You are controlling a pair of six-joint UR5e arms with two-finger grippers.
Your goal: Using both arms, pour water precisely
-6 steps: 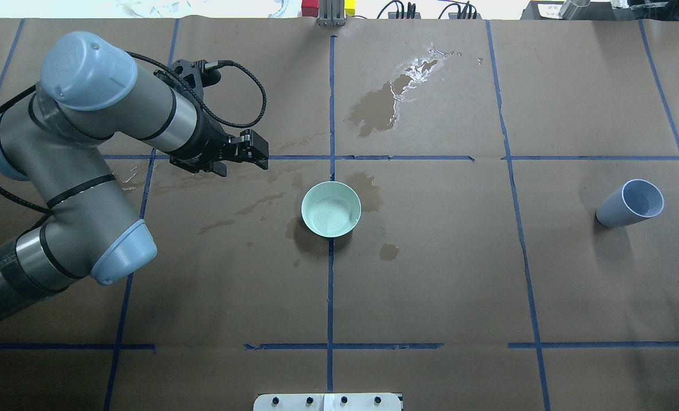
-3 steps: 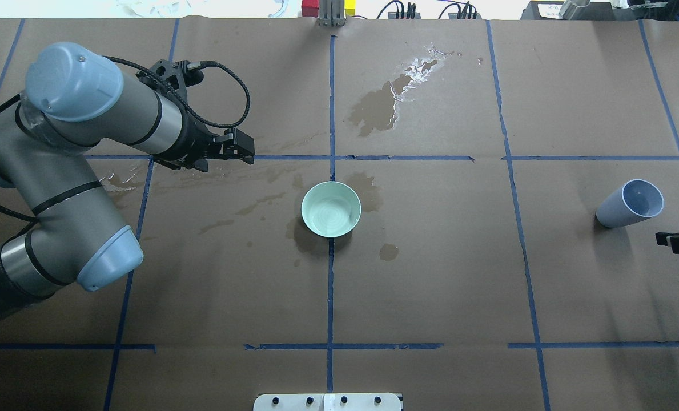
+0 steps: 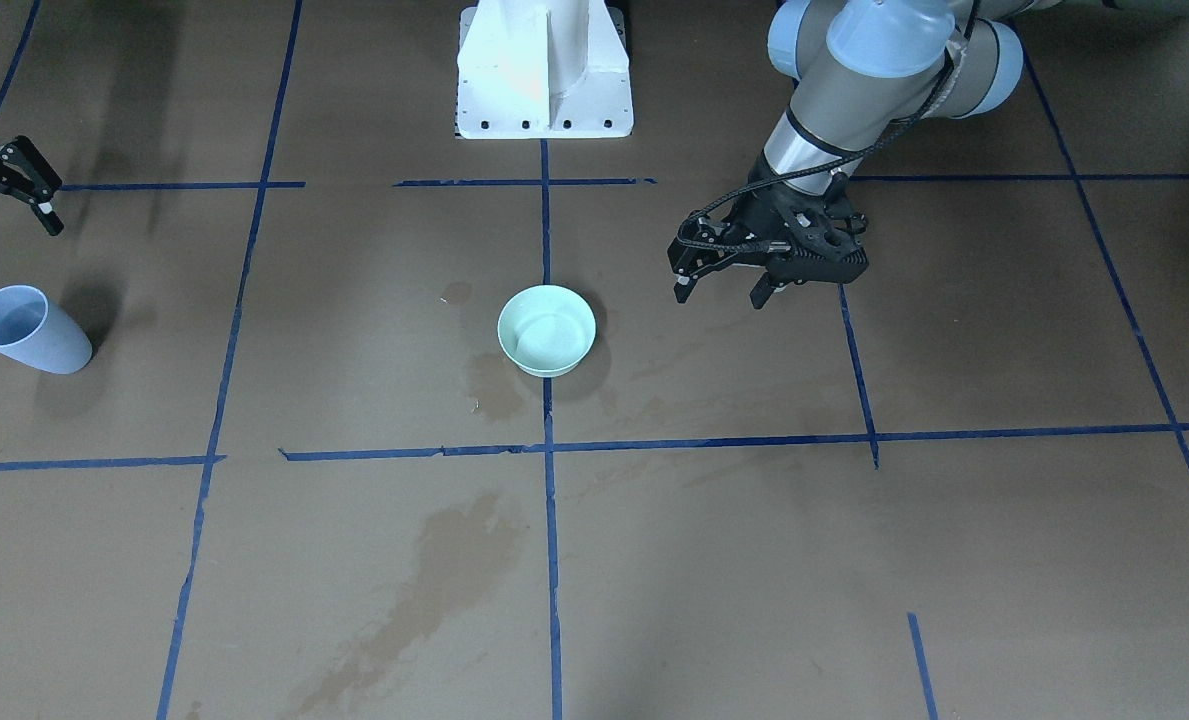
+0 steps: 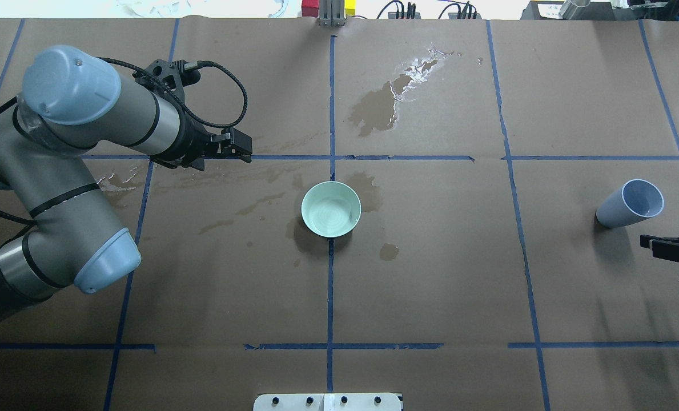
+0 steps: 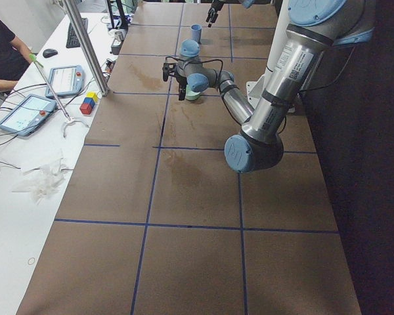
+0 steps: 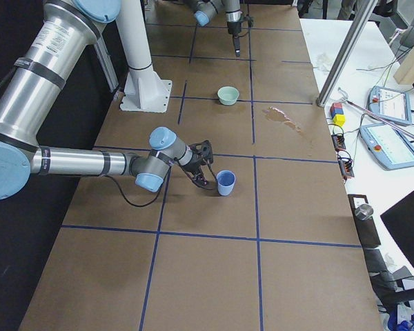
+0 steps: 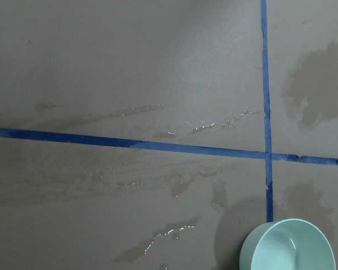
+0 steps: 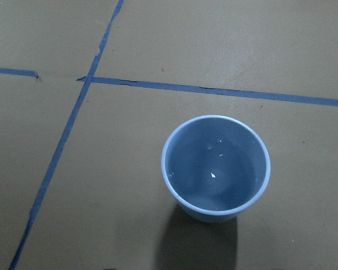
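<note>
blue cup point(image 3: 24, 335) upright, well apart from bowl point(image 3: 544, 362); right gripper point(image 3: 12, 236) parted near it

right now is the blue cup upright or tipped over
Upright: the cup stands on its base, open mouth facing up, in every view.

The left arm point(image 4: 116, 114) bends in from the left edge, and the left gripper point(image 3: 719, 295) is spread. The right gripper point(image 3: 9, 228) hangs spread at the right edge.
</note>
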